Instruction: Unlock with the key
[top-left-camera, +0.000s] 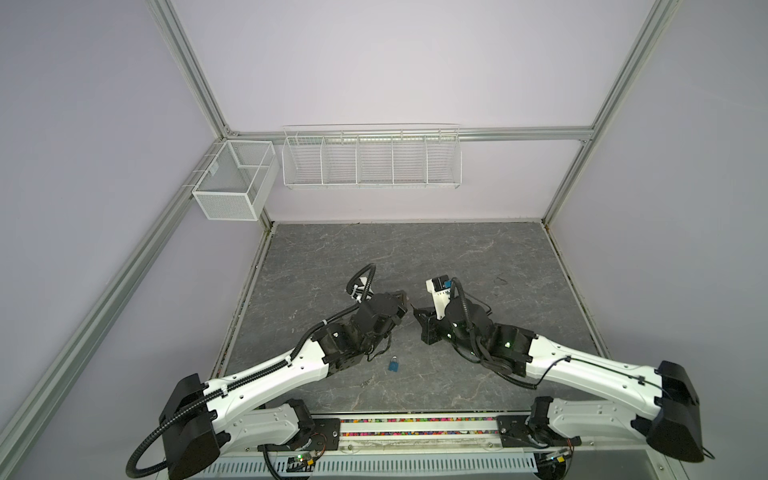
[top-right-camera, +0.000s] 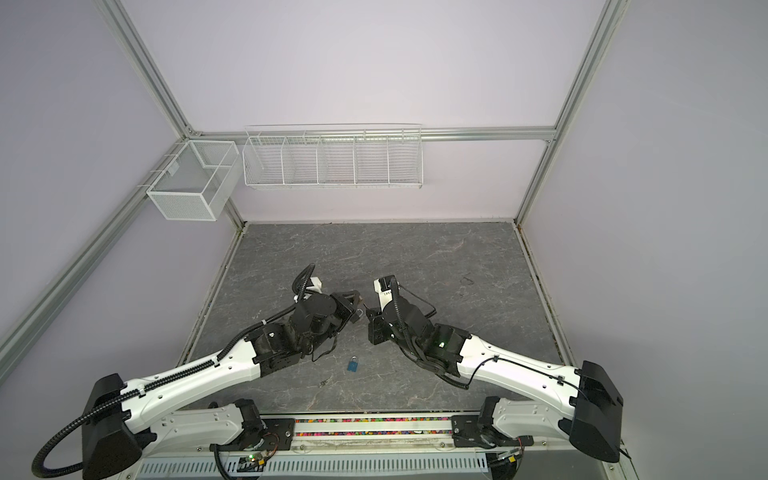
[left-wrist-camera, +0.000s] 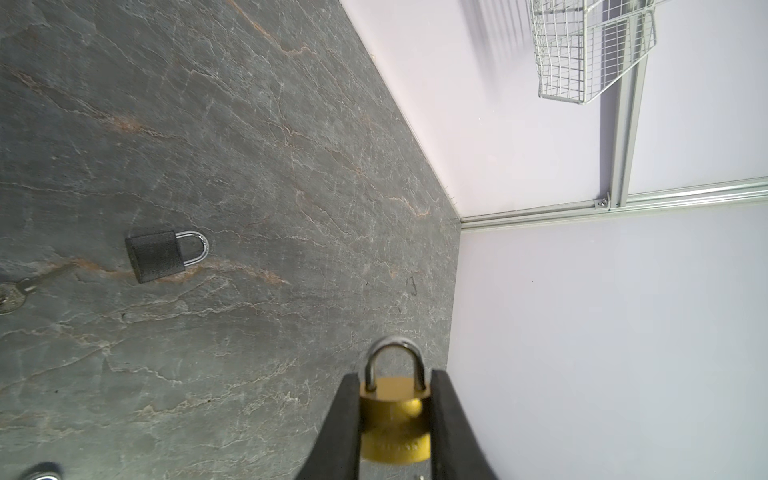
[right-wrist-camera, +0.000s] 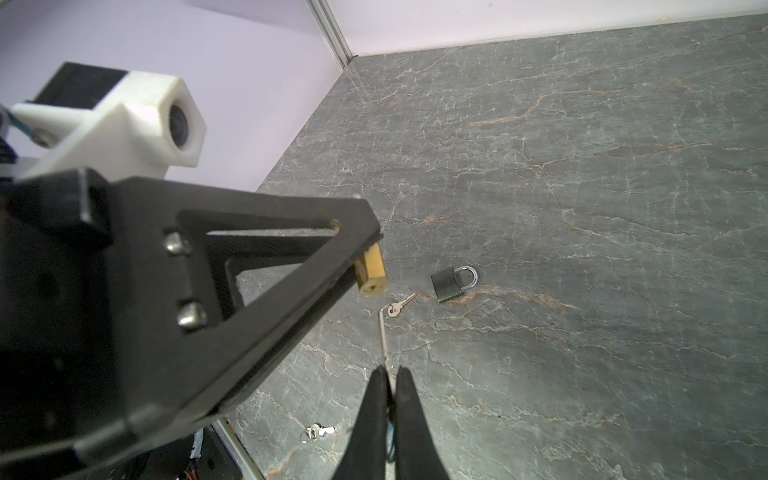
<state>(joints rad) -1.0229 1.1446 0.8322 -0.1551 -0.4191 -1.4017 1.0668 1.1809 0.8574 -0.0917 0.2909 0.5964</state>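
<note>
Brass shows between the black fingers of the left gripper (left-wrist-camera: 395, 376): it clamps the brass padlock (left-wrist-camera: 394, 419) by its sides, in the air above the slate-patterned table (top-left-camera: 415, 257), both shackle legs seated in the body; facing it, the right gripper (right-wrist-camera: 390, 370) is pressed together on one end of a thin key (right-wrist-camera: 384, 340), whose tip stands just beside the brass padlock's keyway face and not inside it; the brass padlock hangs near the table's middle, so open slate runs from it to the back wall (top-left-camera: 395, 62) and to both side edges, while on the side toward the robot base the two forearms crowd the room; padlocks, three: the brass padlock in the grip, a dark grey padlock (right-wrist-camera: 448, 286) lying flat on the slate below and near it, and a blue padlock (top-left-camera: 393, 365) lying flat well apart from it, toward the base; keys, three lots: the key being pinched, a loose key (right-wrist-camera: 401, 308) on a ring between the brass padlock and the dark grey padlock, and a ringed bunch (right-wrist-camera: 318, 432) farther off; baskets, two, both high on the walls far beyond the brass padlock: a wire rack (top-left-camera: 372, 160) of five compartments and a mesh basket (top-left-camera: 232, 183) beside it.
</note>
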